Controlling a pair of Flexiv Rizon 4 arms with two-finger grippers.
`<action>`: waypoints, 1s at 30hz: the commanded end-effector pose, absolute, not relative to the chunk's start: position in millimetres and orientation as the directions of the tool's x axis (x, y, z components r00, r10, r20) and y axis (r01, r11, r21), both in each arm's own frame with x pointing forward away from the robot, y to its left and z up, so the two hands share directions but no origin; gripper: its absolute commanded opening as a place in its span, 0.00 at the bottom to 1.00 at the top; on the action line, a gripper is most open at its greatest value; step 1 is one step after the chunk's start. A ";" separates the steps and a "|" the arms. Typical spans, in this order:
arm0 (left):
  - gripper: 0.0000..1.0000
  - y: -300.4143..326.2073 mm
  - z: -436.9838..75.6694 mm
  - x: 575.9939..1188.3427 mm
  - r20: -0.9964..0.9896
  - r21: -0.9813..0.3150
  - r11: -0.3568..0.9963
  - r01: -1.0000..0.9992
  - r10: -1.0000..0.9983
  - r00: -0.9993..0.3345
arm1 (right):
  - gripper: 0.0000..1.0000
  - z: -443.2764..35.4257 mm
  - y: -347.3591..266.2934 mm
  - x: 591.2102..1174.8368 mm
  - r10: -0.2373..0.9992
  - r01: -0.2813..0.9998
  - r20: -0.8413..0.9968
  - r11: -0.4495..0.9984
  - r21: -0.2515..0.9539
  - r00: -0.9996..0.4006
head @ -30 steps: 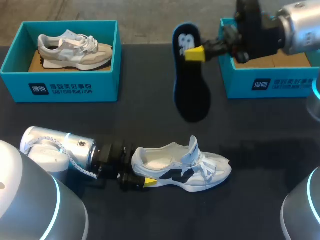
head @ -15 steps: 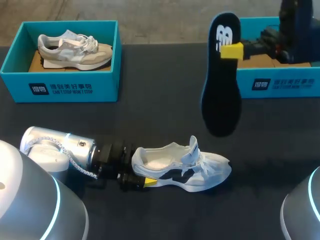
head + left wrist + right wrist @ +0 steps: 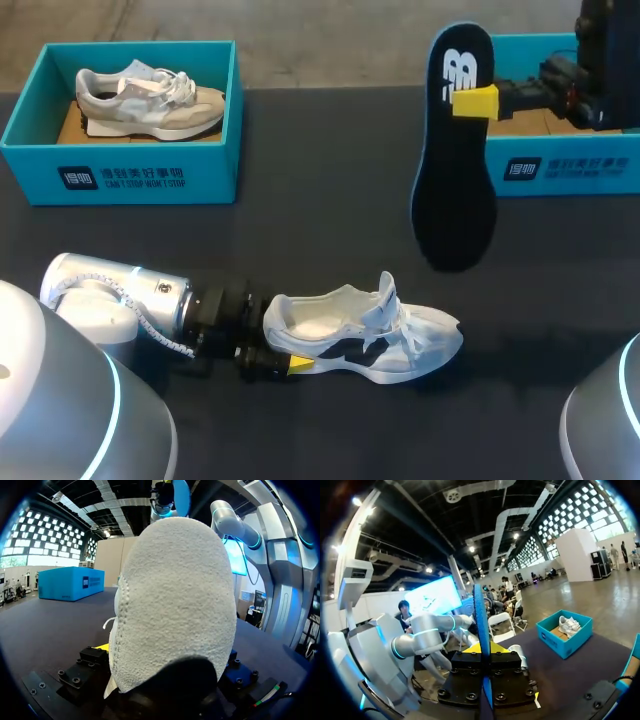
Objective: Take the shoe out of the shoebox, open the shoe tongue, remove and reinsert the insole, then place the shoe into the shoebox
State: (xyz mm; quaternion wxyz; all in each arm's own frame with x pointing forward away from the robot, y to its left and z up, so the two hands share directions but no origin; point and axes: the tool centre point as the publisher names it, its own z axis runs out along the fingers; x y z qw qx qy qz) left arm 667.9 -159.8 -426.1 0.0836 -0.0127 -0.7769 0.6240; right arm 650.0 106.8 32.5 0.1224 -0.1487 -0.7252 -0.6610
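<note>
A white shoe with dark side marks [image 3: 365, 340] lies on its sole on the dark table, toe to the right. My left gripper [image 3: 284, 338] stands open around its heel; the near yellow fingertip [image 3: 298, 363] lies against the shoe's side and the far one is hidden. In the left wrist view the pale heel [image 3: 175, 605] fills the space between the fingers. The dark insole [image 3: 455, 170] with its white logo hangs in the air, and my right gripper [image 3: 475, 102] is shut on its upper part. In the right wrist view the insole [image 3: 481, 625] shows edge-on between the shut fingers.
A teal shoebox [image 3: 120, 175] at the back left holds a grey and beige shoe [image 3: 150, 100]. A second teal shoebox [image 3: 560, 170] stands at the back right, behind the hanging insole. Bare table lies between the boxes and the white shoe.
My right gripper has carried the insole to the right and a little higher, toward the right shoebox. The left gripper and the white shoe have not moved.
</note>
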 end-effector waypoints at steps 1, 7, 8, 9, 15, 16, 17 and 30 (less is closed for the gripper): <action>0.00 -159.7 -428.6 669.0 0.114 -0.972 0.220 -0.085 0.123 -0.986 | 0.00 48.2 96.6 644.2 0.055 0.397 0.394 0.055 0.916 -0.917; 0.00 -159.7 -428.6 669.0 0.114 -0.972 0.220 -0.085 0.123 -0.986 | 0.00 76.0 79.7 622.5 0.084 0.443 0.439 0.032 0.896 -0.894; 0.00 -159.7 -428.6 669.0 0.114 -0.972 0.220 -0.085 0.123 -0.986 | 0.00 79.3 78.9 618.4 0.089 0.451 0.447 0.031 0.892 -0.890; 0.00 -159.7 -428.6 669.0 0.114 -0.972 0.220 -0.085 0.123 -0.986 | 0.00 81.4 78.2 615.7 0.093 0.455 0.450 0.030 0.890 -0.888; 0.00 -159.7 -428.6 669.0 0.114 -0.972 0.220 -0.085 0.123 -0.986 | 0.00 91.3 78.7 596.5 0.129 0.492 0.487 0.011 0.870 -0.864; 0.00 -159.7 -428.6 669.0 0.114 -0.972 0.220 -0.085 0.123 -0.986 | 0.00 91.9 79.8 592.5 0.129 0.496 0.491 0.010 0.868 -0.862; 0.00 -159.7 -428.6 669.0 0.114 -0.972 0.220 -0.085 0.123 -0.986 | 0.00 92.0 80.1 590.7 0.130 0.497 0.492 0.012 0.868 -0.861; 0.00 -159.7 -428.6 669.0 0.114 -0.972 0.220 -0.085 0.123 -0.986 | 0.00 106.1 62.7 560.3 0.160 0.543 0.535 0.005 0.840 -0.830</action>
